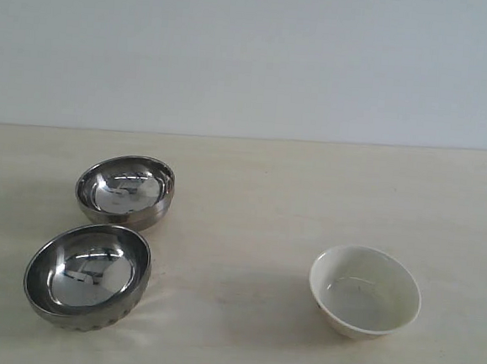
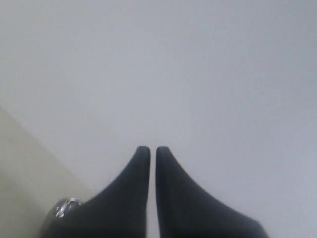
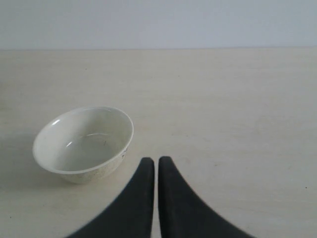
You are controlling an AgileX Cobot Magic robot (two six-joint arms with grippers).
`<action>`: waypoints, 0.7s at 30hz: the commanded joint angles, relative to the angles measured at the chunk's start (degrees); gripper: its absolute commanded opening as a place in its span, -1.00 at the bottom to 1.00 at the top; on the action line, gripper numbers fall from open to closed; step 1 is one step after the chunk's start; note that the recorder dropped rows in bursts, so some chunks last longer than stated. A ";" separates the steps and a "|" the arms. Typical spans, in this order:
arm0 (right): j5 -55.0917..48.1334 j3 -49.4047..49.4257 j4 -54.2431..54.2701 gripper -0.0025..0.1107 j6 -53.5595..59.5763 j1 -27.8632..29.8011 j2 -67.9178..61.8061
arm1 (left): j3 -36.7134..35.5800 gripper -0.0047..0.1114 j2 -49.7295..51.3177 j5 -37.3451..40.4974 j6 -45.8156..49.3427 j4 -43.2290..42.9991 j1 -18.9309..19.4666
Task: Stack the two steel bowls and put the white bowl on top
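Observation:
Two shiny steel bowls stand side by side on the left of the table in the exterior view, one farther back [image 1: 125, 190] and one nearer the front [image 1: 88, 275], each upright and apart from the other. The cream-white bowl [image 1: 364, 291] stands alone at the right, also seen in the right wrist view [image 3: 84, 143]. My right gripper [image 3: 156, 159] is shut and empty, held well above the table, away from the white bowl. My left gripper [image 2: 149, 148] is shut and empty, facing the pale wall; a sliver of a steel bowl [image 2: 63, 207] peeks past one finger. Neither gripper shows in the exterior view.
The table [image 1: 250, 199] is pale wood-grain, ending at a plain light wall [image 1: 253, 56] at the back. Open tabletop lies between the steel bowls and the white bowl.

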State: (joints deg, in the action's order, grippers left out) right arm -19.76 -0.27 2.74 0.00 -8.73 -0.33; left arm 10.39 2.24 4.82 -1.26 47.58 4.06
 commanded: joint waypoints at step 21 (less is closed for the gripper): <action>0.18 0.27 -0.35 -0.96 0.00 0.22 0.33 | 55.84 -0.36 89.97 36.92 32.50 -4.11 -0.15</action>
State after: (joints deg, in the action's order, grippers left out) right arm -19.76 -0.27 2.74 0.00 -8.73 -0.33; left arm 63.83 87.91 43.62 32.02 44.07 4.20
